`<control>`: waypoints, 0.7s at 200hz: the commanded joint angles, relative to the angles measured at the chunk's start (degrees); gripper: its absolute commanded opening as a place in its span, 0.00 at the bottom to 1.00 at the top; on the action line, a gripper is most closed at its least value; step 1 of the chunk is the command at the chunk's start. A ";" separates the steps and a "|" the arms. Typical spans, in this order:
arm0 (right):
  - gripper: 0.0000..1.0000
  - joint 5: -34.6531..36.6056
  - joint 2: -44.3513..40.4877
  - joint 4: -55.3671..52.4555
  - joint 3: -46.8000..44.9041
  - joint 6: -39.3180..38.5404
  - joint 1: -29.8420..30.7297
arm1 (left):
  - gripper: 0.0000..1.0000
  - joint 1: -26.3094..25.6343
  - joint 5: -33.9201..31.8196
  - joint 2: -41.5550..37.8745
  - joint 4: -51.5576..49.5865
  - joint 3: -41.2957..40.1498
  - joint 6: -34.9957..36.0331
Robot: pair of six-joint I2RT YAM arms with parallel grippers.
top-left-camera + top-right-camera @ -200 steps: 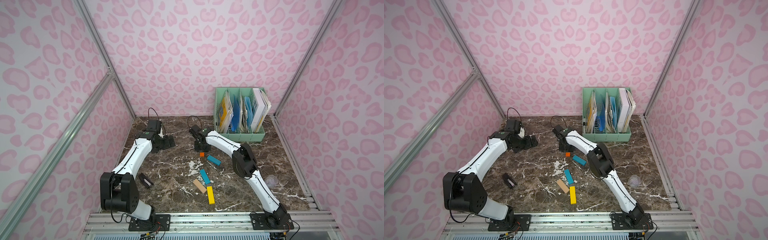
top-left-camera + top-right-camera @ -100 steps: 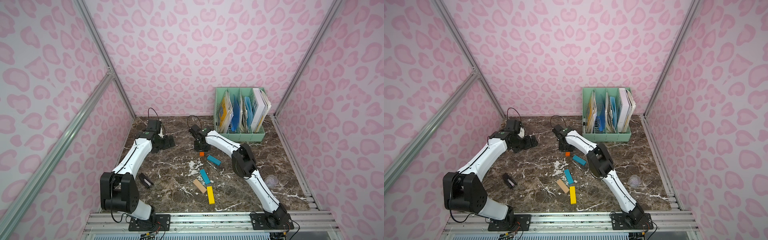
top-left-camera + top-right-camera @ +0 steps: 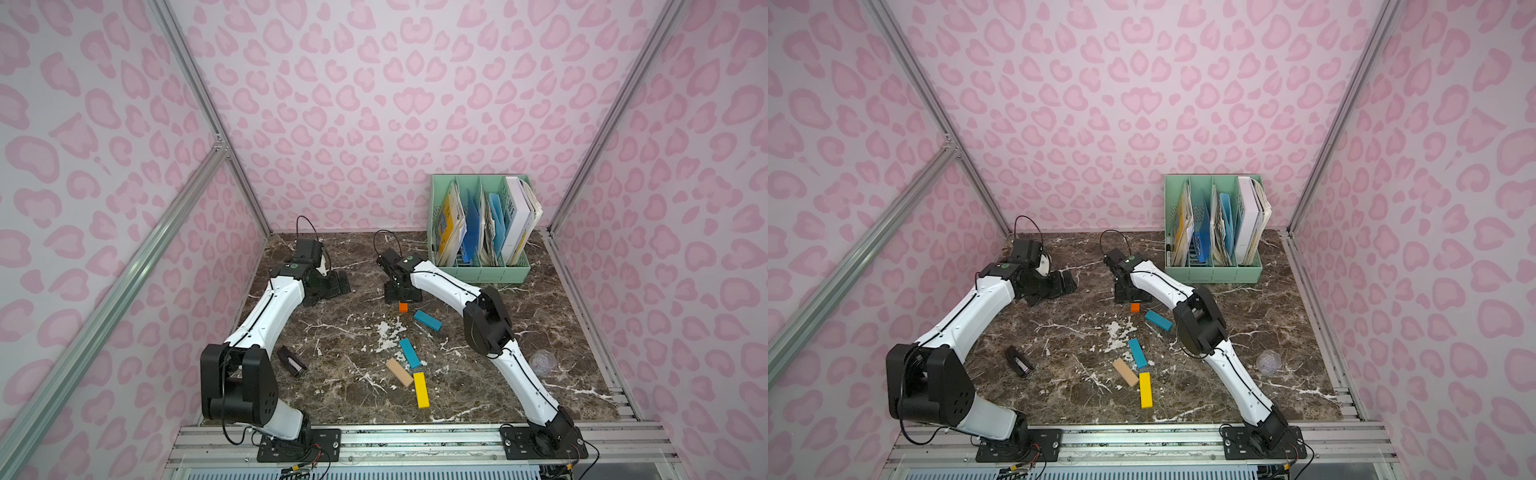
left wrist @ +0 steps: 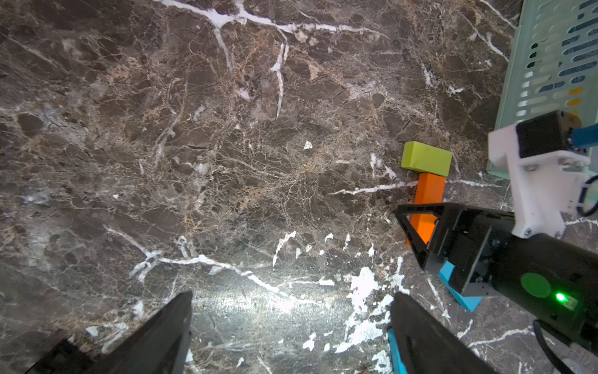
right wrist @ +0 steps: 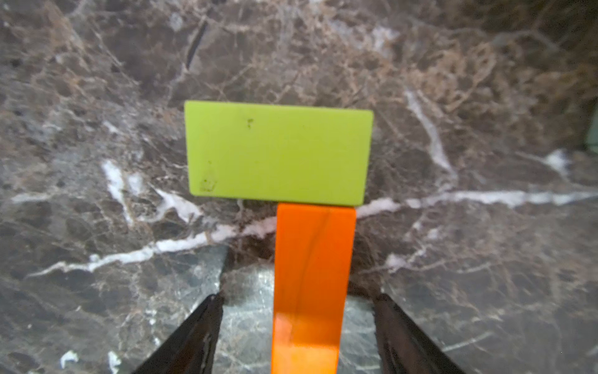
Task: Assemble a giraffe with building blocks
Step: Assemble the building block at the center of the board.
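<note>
In the right wrist view a lime green block [image 5: 278,152] lies crosswise on the marble. An orange block [image 5: 312,275] butts end-on against its long side. My right gripper [image 5: 297,297] is open and straddles the orange block, with a gap on each side. In both top views only the orange block's near end [image 3: 402,307] shows below that gripper [image 3: 401,293]; the green block is hidden. Two teal blocks [image 3: 427,320] [image 3: 410,353], a tan one [image 3: 399,372] and a yellow one [image 3: 421,389] lie nearer the front. My left gripper [image 4: 291,296] is open and empty, away to the left [image 3: 338,286].
A mint green file holder [image 3: 482,272] with books stands at the back right, close to my right gripper. A small black oblong object [image 3: 291,360] lies by the left arm. A clear round thing [image 3: 542,361] sits at the right. Pink walls enclose three sides.
My right gripper has opened and let go of the orange block, which stays on the table against the green block. The left arm has not moved.
</note>
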 commanded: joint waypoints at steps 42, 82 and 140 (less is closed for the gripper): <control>0.71 10.41 -15.44 -0.69 -12.68 -5.86 6.62 | 0.98 0.04 -0.17 0.52 -1.08 0.49 0.74; 0.64 4.32 -27.27 7.91 -36.65 -0.70 10.78 | 0.98 0.05 -0.54 0.39 -1.19 0.34 0.91; 0.63 -0.28 -33.32 14.91 -51.26 4.25 17.21 | 0.98 0.07 -0.42 0.63 -1.18 0.43 0.83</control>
